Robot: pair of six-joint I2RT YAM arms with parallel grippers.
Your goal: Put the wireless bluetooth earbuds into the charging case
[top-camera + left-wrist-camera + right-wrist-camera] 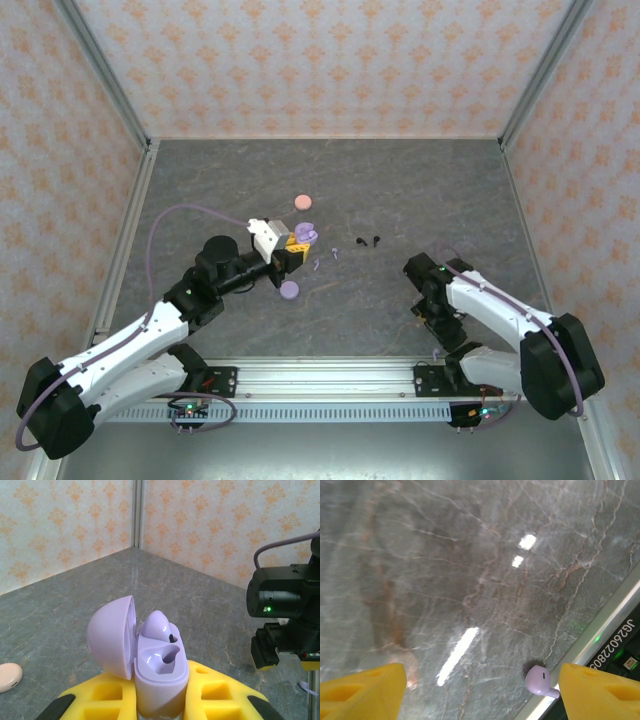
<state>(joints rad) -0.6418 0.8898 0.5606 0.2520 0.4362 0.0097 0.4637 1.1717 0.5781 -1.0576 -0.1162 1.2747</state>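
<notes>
My left gripper [162, 707] is shut on the lilac charging case [161, 672], which stands upright with its lid [111, 637] swung open to the left. One lilac earbud [159, 625] sits in the case's far slot; the near slot [167, 657] is empty. From above, the case [305, 235] is mid-table. My right gripper [482, 695] is open, low over the table near the front rail. A loose lilac earbud [541, 681] lies just inside its right finger [600, 692], not held. Two lilac earbuds [325, 259] and two black earbuds [369, 240] lie on the table.
A closed lilac puck [289, 290] lies just in front of the left gripper, and a pink puck [303, 202] behind it. The metal front rail [600, 635] runs right beside the right gripper. The right arm [285, 610] shows across the table.
</notes>
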